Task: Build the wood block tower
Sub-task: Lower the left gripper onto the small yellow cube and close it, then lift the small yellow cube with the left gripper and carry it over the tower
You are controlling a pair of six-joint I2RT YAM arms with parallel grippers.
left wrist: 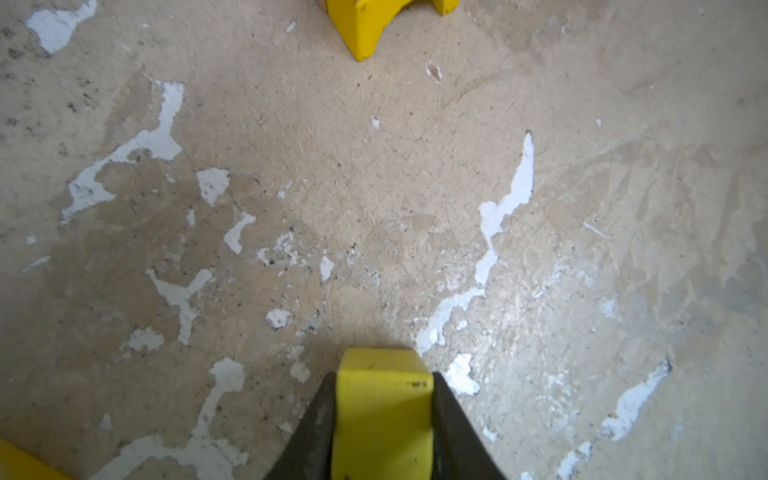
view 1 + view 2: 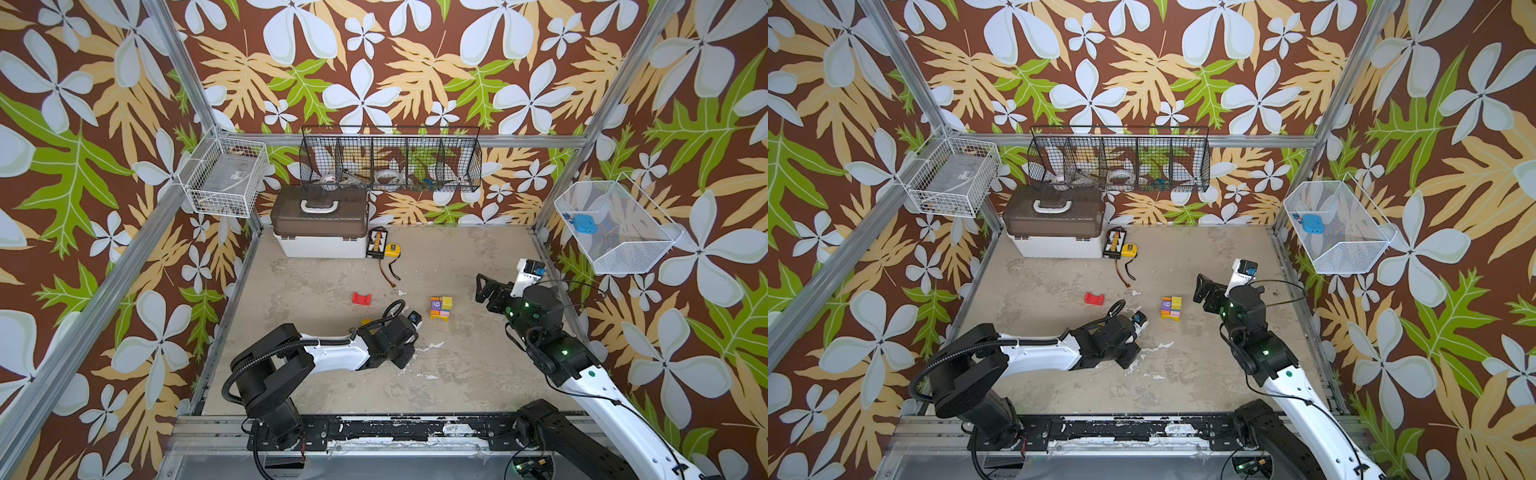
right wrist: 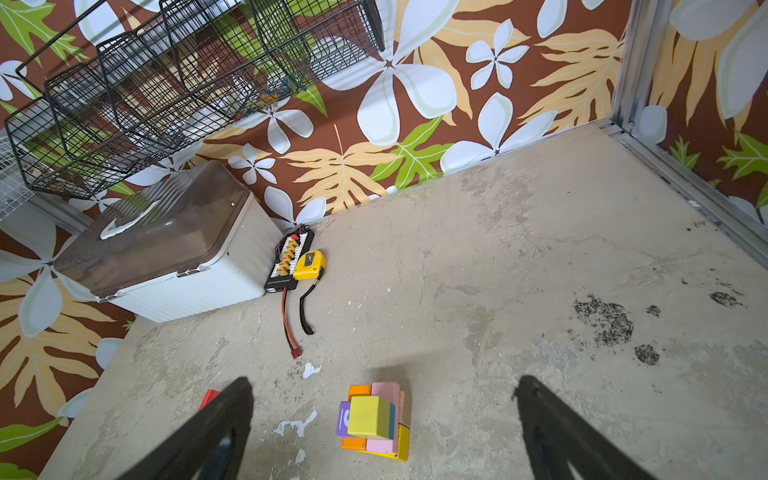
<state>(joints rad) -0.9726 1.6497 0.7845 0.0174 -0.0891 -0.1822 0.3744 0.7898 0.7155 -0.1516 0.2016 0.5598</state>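
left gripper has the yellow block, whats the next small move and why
Probably lift straight up a little. The left gripper is shut on the yellow block, low over the table. The tower stands to its right in both top views, so the block likely needs height before it travels over.

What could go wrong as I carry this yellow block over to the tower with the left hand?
1. The yellow block juts past the tips of the left hand; a bump may twist it loose.
2. The tower looks uneven, with pieces overhanging; setting a block down off-centre could topple it.
3. The open right hand hangs close to the tower, so the arms might clash there.
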